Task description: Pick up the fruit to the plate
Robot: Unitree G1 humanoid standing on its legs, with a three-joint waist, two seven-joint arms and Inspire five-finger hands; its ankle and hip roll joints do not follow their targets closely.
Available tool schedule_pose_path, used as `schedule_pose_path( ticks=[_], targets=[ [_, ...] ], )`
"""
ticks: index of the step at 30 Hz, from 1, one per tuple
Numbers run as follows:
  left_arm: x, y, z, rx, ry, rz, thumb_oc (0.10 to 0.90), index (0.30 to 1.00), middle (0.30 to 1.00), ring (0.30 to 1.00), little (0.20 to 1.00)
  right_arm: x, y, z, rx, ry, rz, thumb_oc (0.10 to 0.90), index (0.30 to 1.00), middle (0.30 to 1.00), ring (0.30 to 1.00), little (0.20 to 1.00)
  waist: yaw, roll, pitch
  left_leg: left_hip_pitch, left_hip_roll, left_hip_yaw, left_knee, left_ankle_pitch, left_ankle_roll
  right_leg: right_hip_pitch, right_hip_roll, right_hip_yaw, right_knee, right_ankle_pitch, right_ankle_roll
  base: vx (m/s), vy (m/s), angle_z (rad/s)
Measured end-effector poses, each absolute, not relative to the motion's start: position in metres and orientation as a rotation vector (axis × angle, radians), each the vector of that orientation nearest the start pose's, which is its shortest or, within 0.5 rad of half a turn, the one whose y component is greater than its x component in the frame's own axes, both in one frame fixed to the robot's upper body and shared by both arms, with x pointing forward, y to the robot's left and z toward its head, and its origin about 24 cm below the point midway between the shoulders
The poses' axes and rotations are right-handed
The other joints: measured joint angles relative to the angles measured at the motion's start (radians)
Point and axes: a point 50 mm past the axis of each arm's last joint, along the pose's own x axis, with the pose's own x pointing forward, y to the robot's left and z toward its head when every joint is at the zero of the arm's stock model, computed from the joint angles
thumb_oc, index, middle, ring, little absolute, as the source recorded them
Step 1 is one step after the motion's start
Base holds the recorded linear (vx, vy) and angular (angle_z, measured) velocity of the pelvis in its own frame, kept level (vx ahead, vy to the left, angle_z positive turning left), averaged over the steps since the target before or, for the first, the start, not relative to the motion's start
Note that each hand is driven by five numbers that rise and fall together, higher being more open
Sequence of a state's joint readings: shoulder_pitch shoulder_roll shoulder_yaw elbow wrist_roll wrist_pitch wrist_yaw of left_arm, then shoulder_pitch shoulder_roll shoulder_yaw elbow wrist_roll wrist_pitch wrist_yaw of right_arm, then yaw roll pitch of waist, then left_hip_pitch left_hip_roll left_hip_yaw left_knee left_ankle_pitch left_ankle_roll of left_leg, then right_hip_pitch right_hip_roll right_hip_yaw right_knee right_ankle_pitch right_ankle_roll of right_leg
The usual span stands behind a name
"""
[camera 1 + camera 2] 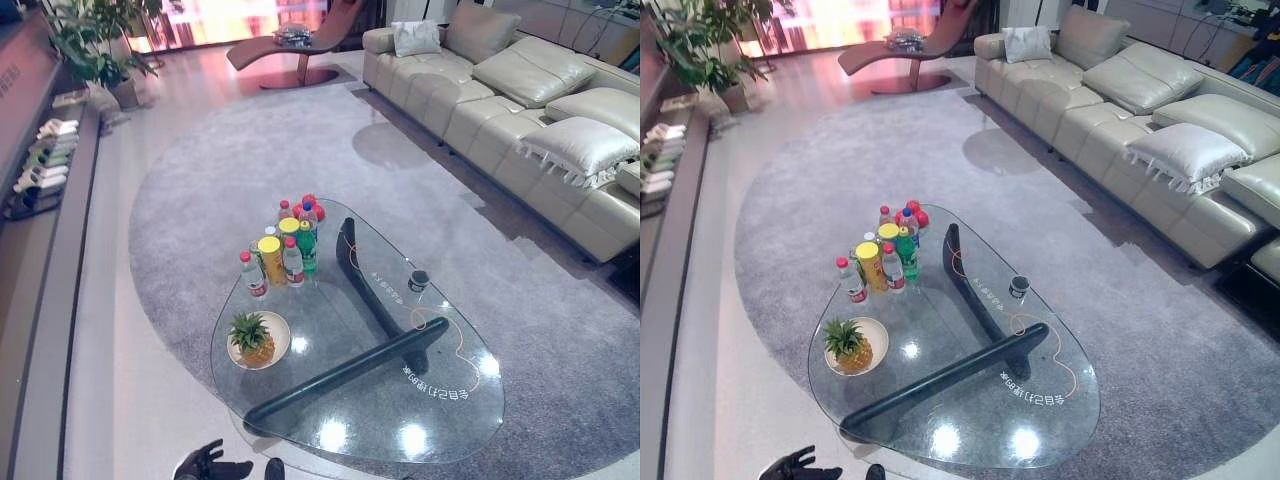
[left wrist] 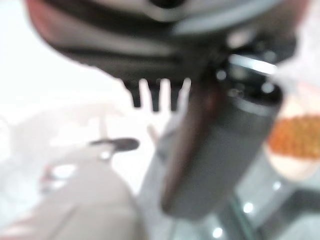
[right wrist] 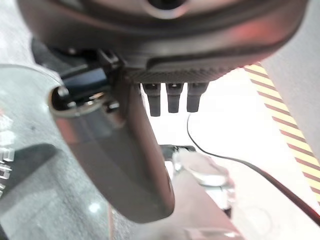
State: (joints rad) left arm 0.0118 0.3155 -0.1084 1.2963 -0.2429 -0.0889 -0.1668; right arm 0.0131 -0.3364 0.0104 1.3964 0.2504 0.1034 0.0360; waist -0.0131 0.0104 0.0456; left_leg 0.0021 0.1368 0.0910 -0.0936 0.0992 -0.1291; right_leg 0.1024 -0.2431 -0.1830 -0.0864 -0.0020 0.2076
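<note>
Pineapple (image 1: 252,338) already sat on the plate (image 1: 281,335) on the glass surface (image 1: 440,420); left robot hand (image 1: 205,463) hung low, fingers relaxed, holding nothing; right robot hand (image 3: 170,97) likewise; next: probably just retreat.

glossy glass table (image 1: 440,420), matt carpet (image 1: 220,170)

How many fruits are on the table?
1 for certain: the pineapple, standing on the plate at the table's near left edge. Red round things behind the bottles could be more; I cannot tell.
</note>
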Motion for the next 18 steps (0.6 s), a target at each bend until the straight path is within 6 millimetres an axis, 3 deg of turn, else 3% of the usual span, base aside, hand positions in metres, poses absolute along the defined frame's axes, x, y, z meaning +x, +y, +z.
schedule_pose_path(
  ticks=[5, 18],
  targets=[
    [0.073, 0.257, -0.157, 0.004, 1.240, 0.053, 0.800, 0.900, 0.900, 0.900, 0.900, 0.041, -0.280, -0.158, -0.089, 1.452, -0.322, 0.800, 0.900, 0.900, 0.900, 0.900, -0.020, 0.016, -0.006, 0.023, 0.007, 0.027, 0.000, -0.002, -0.003, 0.015, 0.001, 0.007, -0.004, -0.003, 0.004, 0.04, 0.005, -0.04],
    [0.076, 0.255, -0.158, 0.031, 1.278, -0.001, 0.800, 0.900, 0.900, 0.900, 0.900, 0.045, -0.279, -0.158, -0.127, 1.461, -0.284, 0.800, 0.900, 0.900, 0.900, 0.900, -0.023, -0.007, -0.020, 0.052, 0.015, 0.038, 0.000, -0.011, -0.006, 0.032, 0.009, 0.024, 0.000, -0.003, 0.006, 0.00, -0.002, -0.03]
  ],
)
